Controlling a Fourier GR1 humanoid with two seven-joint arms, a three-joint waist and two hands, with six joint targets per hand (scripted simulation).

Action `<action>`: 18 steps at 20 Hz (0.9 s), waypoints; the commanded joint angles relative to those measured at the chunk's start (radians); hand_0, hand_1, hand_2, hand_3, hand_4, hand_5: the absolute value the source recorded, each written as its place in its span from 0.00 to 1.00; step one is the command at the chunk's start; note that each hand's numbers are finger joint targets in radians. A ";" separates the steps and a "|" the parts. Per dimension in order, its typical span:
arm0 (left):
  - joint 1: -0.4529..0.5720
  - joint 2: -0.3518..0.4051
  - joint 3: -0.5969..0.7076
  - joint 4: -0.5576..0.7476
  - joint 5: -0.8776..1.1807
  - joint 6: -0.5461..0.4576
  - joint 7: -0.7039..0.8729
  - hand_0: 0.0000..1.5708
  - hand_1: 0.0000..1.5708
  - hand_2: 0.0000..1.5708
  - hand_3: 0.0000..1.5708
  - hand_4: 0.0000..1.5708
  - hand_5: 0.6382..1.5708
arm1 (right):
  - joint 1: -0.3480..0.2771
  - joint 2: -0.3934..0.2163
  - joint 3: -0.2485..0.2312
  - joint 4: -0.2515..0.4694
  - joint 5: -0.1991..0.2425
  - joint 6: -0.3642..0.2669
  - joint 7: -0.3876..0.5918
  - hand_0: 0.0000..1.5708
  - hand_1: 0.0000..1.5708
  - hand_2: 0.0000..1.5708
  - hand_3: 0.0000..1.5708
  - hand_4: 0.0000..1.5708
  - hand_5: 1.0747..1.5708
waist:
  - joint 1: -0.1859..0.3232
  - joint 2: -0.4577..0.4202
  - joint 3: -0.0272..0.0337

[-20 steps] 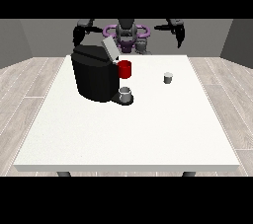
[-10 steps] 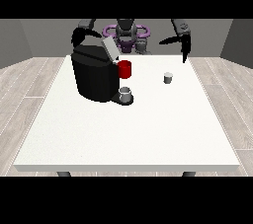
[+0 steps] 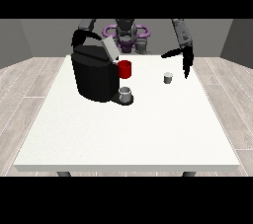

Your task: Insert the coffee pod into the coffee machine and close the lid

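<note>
Nothing is done yet, I'd say: the coffee pod [image 3: 168, 77] stands alone on the worktop [image 3: 148, 129], well apart from the coffee machine [image 3: 95, 74], whose lid [image 3: 110, 49] stands raised. The hand at the view's right [image 3: 184, 59] hovers beside the pod, fingers [image 3: 187, 69] straight and spread, holding nothing. The other hand [image 3: 77, 39] sits behind the machine; its fingers I cannot tell.
</note>
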 commanded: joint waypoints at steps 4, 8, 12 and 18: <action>-0.053 -0.007 -0.062 0.129 -0.107 0.021 0.001 0.00 0.00 0.00 0.00 0.00 1.00 | -0.023 0.003 -0.004 0.027 0.011 -0.018 0.046 0.00 0.00 0.00 0.00 0.22 1.00 | 0.008 -0.020 0.0001; -0.072 -0.013 -0.081 0.172 -0.150 0.026 -0.035 0.00 0.00 0.29 0.00 0.00 1.00 | -0.040 -0.023 -0.043 0.060 -0.003 -0.021 0.092 0.00 0.00 0.00 0.00 0.24 1.00 | 0.026 -0.042 0.0002; -0.122 -0.027 -0.091 0.215 -0.183 0.057 -0.018 0.41 0.41 0.46 0.22 0.00 1.00 | -0.106 -0.014 -0.046 0.141 0.028 -0.048 0.078 0.00 0.00 0.00 0.00 0.26 1.00 | 0.043 0.009 0.0002; -0.111 0.029 -0.135 0.273 -0.290 0.096 -0.092 0.40 0.40 0.48 0.31 0.00 1.00 | -0.139 -0.029 -0.059 0.140 0.033 -0.055 0.105 0.00 0.00 0.00 0.00 0.26 1.00 | 0.044 0.023 0.0001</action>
